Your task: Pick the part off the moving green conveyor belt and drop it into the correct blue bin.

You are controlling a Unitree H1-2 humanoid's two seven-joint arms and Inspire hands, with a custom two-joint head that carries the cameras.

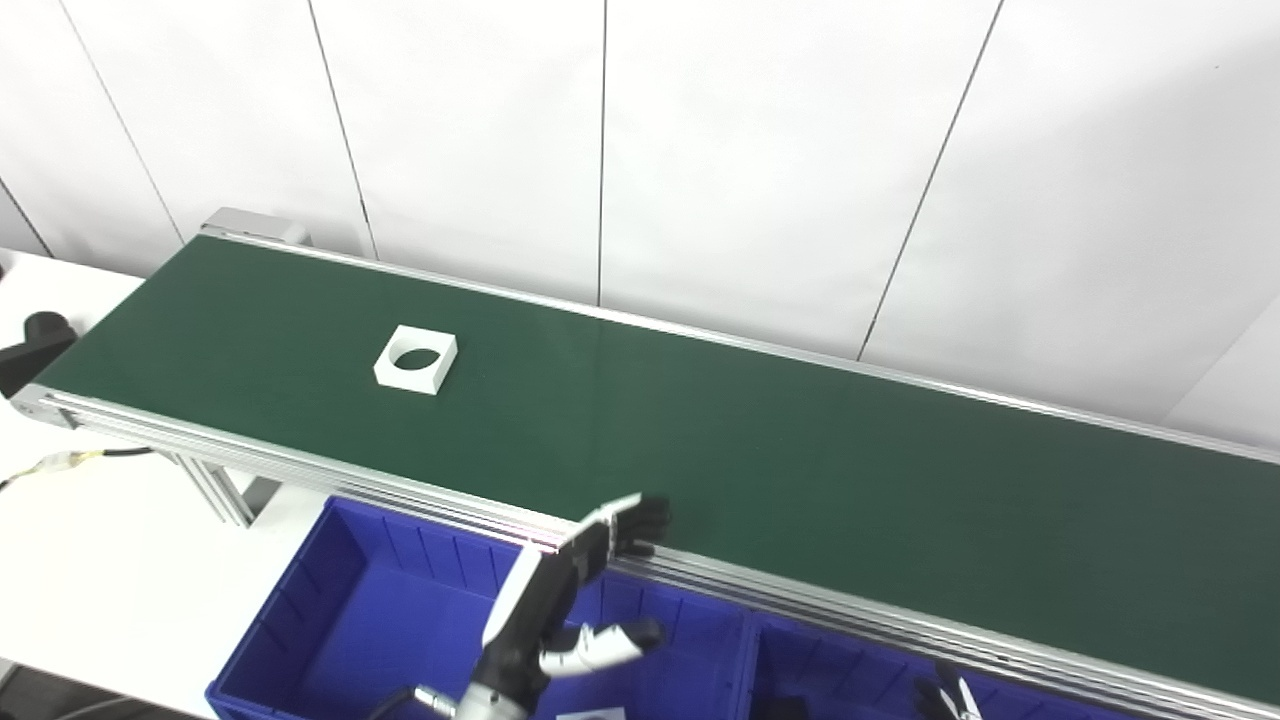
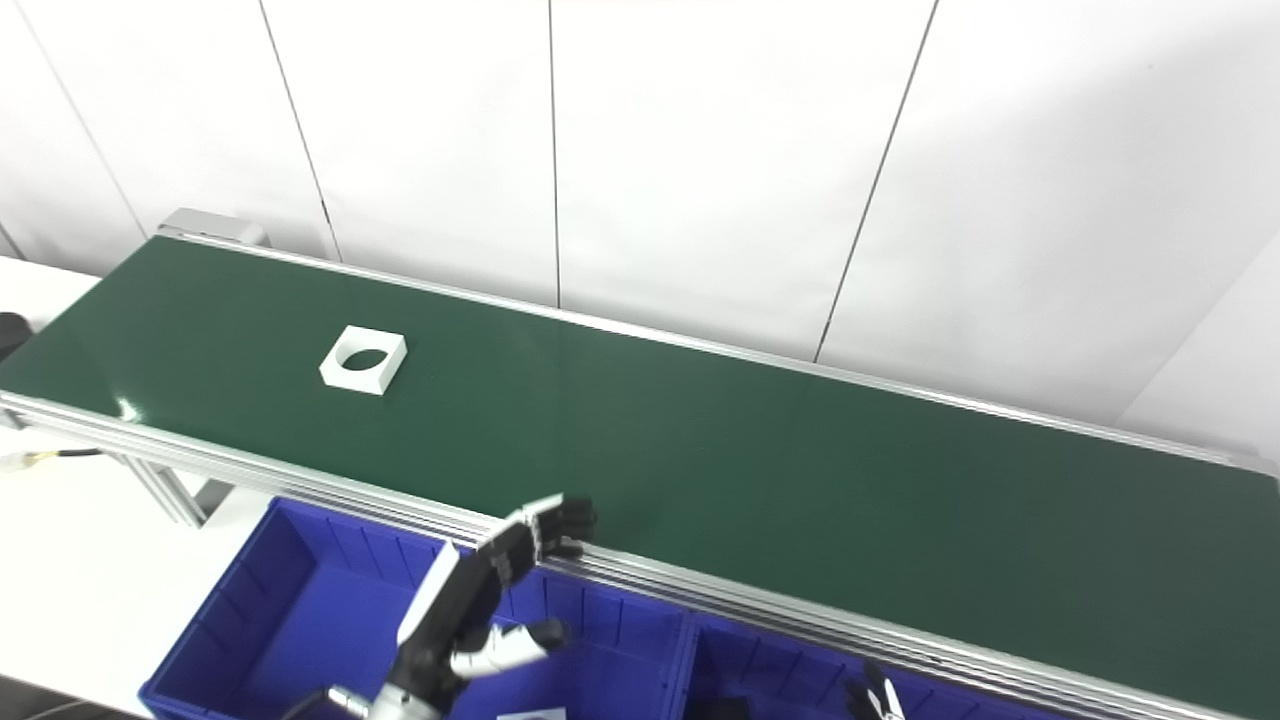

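A white square part with a round hole (image 1: 416, 360) lies on the green conveyor belt (image 1: 760, 450) toward its left end; it also shows in the right eye view (image 2: 364, 360). My left hand (image 1: 580, 590) is open and empty above the left blue bin (image 1: 330, 590), its fingertips at the belt's near rail, well to the right of the part. Only the fingertips of my right hand (image 1: 950, 698) show at the bottom edge over the right blue bin (image 1: 850, 670). A white part (image 1: 590, 714) lies in the left bin, cut off by the picture edge.
The belt's metal rails run along its near and far sides. A white panelled wall stands behind it. A black object (image 1: 30, 345) and a cable (image 1: 70, 460) sit on the white table at the left.
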